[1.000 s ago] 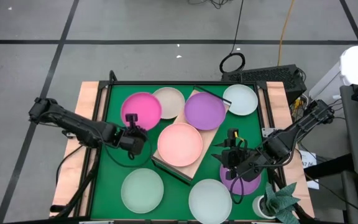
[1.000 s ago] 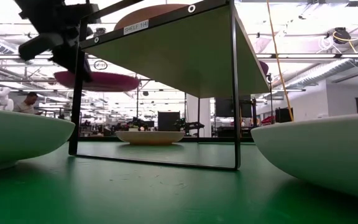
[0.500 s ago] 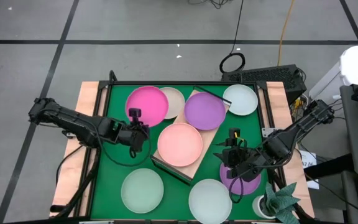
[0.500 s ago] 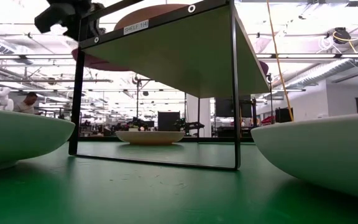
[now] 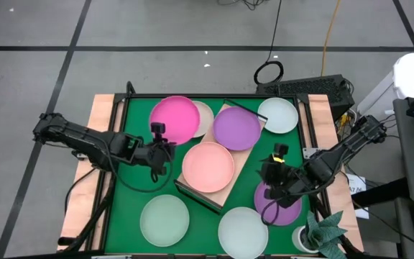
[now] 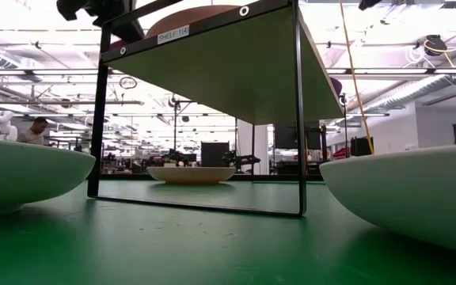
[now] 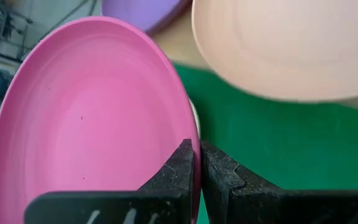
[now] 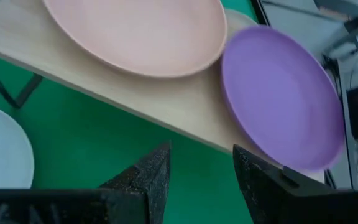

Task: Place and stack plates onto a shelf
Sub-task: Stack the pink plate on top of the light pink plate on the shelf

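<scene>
Worktop, green mat, carries the shelf at its middle, set at a slant. Shelf already holds two plates side by side: salmon plate at the near end, purple plate at the far end, so the board is full at one layer and the rest presumably has to stack on those. Magenta plate is off the mat, left of the shelf and overlapping the cream plate, which lies on the mat beside the shelf's far-left edge. Left claw is pinched narrow on the magenta plate's near rim; the rim grip leaves the underside free to set down on another plate. Second purple plate lies right of the shelf under the right claw, which hangs over it with jaws part open and nothing in them, looks parked or lining up a pick. Mint plate and whitish plate sit near of the shelf, another pale plate at the far-right corner. Room: the carried plate's edge is just beside the shelf's left edge; clear path over the salmon plate; right arm is well apart from that lane.
</scene>
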You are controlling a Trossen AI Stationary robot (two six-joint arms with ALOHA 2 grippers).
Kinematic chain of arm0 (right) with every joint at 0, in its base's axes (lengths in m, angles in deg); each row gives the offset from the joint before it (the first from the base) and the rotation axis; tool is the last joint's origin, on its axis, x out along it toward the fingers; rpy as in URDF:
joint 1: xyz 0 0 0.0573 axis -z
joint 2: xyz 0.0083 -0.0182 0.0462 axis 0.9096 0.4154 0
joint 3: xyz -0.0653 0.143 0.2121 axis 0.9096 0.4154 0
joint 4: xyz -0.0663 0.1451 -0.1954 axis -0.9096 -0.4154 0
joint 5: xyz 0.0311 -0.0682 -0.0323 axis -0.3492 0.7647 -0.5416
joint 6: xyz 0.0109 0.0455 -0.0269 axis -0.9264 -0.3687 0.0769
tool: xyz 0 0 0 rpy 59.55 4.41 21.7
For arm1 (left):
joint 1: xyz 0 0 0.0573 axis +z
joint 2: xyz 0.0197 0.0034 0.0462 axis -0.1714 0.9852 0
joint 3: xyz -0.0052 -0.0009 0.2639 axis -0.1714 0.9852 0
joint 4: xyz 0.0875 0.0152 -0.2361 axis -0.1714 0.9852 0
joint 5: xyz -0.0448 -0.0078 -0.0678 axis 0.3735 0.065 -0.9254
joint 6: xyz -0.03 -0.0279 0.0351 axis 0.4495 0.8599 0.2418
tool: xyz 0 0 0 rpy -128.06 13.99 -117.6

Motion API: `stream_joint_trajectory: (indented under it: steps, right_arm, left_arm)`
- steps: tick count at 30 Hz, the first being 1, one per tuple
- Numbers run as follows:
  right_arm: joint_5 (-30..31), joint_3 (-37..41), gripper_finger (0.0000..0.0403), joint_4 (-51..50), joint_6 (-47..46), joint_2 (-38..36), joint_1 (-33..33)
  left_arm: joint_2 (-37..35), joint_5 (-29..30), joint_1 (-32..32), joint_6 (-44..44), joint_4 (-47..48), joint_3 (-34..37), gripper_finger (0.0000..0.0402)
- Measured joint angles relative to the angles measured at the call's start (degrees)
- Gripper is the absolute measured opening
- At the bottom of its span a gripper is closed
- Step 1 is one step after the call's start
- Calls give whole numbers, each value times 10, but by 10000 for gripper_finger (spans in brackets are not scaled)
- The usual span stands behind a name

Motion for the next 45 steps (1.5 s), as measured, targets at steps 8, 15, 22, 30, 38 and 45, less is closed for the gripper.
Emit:
stream_joint_trajectory:
  steps: [8,15,22,30,38,45]
  right_arm:
    - [31,15,157,-42,-51,0,0]
    - [30,53,157,-47,-68,0,11]
    - [24,62,157,-87,-119,0,26]
    - [12,62,157,-96,-126,0,38]
    - [12,62,157,-97,-126,0,38]
    - [10,62,157,-98,-123,0,38]
  left_arm:
    - [0,-7,-15,-50,-55,-14,19]
    - [0,-41,-26,-73,-88,-14,19]
    - [0,-47,-48,-68,-124,-14,19]
    - [0,-178,-64,-127,-211,-14,19]
    - [18,-229,-76,-135,-247,-14,19]
    - [62,-245,-93,-156,-249,-14,19]
